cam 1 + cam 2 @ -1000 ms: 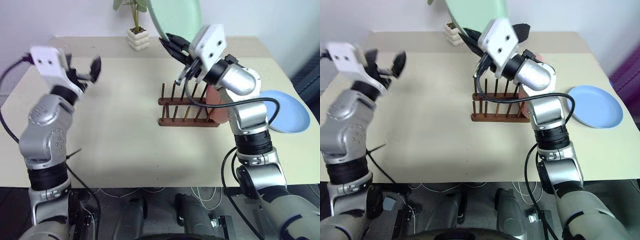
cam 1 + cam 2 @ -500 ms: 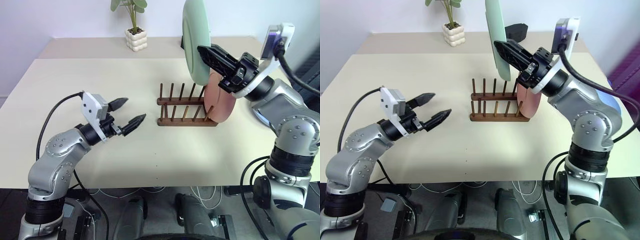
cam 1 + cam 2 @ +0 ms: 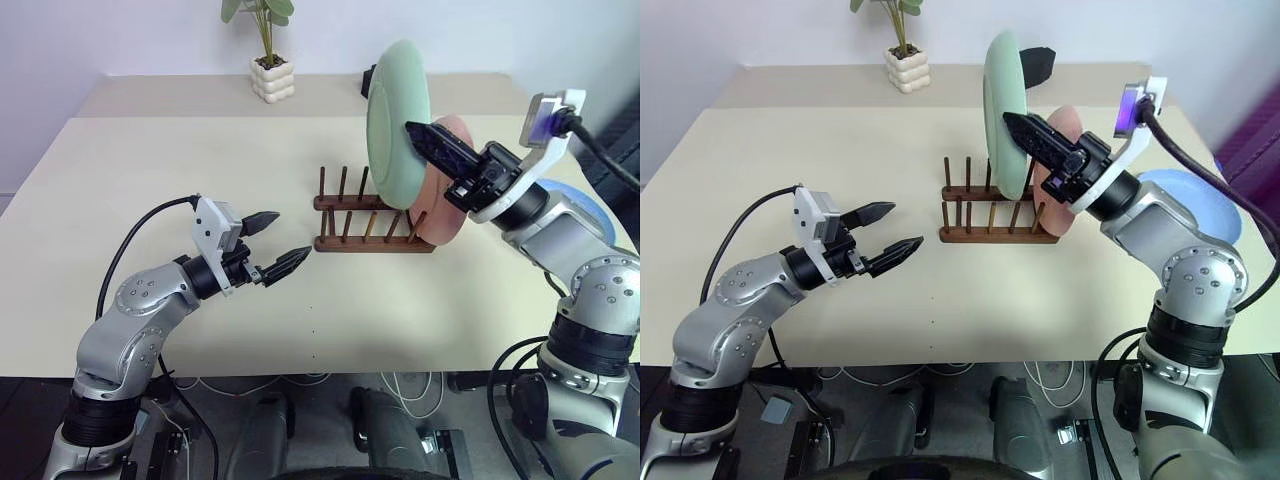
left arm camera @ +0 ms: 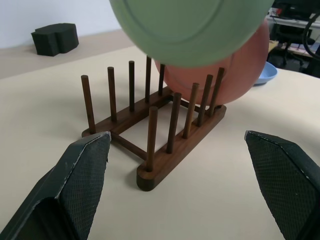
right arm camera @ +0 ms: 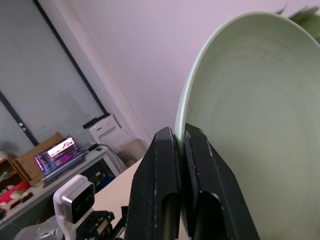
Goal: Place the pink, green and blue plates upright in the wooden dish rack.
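My right gripper (image 3: 412,131) is shut on the rim of the green plate (image 3: 396,120) and holds it upright and slightly tilted over the wooden dish rack (image 3: 366,226). The plate's lower edge is about level with the peg tops. Just behind it, the pink plate (image 3: 447,212) stands upright at the rack's right end. The blue plate (image 3: 1202,196) lies flat on the table to the right, partly hidden by my right arm. Left of the rack, my left gripper (image 3: 289,237) is open, low over the table and pointing at the rack (image 4: 161,131), with nothing between its fingers.
A small potted plant (image 3: 272,72) in a white pot stands at the back of the table. A black block (image 3: 1038,60) lies behind the rack. The cream table (image 3: 150,160) has bare surface to the left and in front of the rack.
My right gripper has turned the green plate upright and lowered it from high up to just above the rack. My left gripper has come down and moved in toward the rack's left end.
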{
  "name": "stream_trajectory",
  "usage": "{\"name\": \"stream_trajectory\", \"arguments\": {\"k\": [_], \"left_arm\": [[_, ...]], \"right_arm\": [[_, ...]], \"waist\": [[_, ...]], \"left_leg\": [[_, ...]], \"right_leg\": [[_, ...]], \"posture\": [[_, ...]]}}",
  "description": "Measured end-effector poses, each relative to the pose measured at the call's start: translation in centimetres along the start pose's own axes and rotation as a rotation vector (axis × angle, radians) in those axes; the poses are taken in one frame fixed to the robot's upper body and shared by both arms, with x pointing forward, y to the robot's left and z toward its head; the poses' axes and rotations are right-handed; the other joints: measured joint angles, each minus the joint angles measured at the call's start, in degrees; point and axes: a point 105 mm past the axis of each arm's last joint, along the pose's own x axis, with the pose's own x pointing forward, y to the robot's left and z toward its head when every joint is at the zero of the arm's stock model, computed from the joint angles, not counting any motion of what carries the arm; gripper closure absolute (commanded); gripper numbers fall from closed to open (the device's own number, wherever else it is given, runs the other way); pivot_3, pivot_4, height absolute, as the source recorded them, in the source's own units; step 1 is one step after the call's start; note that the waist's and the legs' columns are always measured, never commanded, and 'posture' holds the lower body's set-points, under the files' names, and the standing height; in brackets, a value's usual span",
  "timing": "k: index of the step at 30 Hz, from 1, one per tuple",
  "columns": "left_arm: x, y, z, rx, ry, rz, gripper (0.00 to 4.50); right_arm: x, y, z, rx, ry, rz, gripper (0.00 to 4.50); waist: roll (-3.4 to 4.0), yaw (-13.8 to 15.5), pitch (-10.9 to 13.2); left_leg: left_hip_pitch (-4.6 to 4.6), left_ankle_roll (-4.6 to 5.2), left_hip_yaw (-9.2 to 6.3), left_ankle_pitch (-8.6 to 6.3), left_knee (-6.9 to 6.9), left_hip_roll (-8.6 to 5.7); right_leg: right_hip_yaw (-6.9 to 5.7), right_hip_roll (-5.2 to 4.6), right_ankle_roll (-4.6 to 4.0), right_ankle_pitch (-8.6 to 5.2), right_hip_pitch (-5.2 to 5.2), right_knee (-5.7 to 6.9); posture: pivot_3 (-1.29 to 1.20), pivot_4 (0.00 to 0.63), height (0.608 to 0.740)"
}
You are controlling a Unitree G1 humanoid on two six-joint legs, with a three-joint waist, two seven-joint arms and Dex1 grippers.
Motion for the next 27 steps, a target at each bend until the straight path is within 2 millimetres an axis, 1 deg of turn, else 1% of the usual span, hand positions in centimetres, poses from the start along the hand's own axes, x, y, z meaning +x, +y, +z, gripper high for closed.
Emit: {"name": "stream_trajectory", "arguments": {"k": [7,16,23,27], "left_arm": [[-0.1,0.0,-0.2,-0.007,0.005,0.003,0.08],[-0.1,-0.1,-0.4,-0.017,0.005,0.002,0.08],[-0.1,-0.1,-0.4,-0.017,0.005,0.000,0.08],[-0.1,-0.2,-0.4,-0.017,0.005,-0.002,0.08]], "right_arm": [[0.0,-0.4,-0.8,0.046,-0.008,-0.027,4.50],[0.0,-1.1,-0.6,0.064,-0.040,-0.065,4.50],[0.0,-1.2,-0.4,0.062,-0.061,-0.068,4.50],[-0.2,-1.5,-0.7,0.071,-0.057,-0.085,4.50]], "waist": [[0.00,0.02,0.00],[0.00,0.03,0.00],[0.00,0.03,0.00],[0.00,0.03,0.00]], "left_leg": [[0.00,0.00,0.00,0.00,0.00,0.02],[0.00,0.00,0.00,0.00,0.00,0.02],[0.00,0.01,0.00,0.00,0.00,0.03],[-0.01,0.01,0.00,0.00,0.00,0.03]], "right_leg": [[0.01,0.00,0.00,0.00,0.00,-0.01],[0.01,0.00,-0.01,0.00,0.00,-0.02],[0.01,0.00,-0.01,-0.01,0.00,-0.02],[0.01,0.00,-0.01,-0.01,0.00,-0.02]], "posture": [[0.00,0.150,0.735],[0.00,0.150,0.735],[0.00,0.150,0.735],[0.00,0.150,0.735]]}}
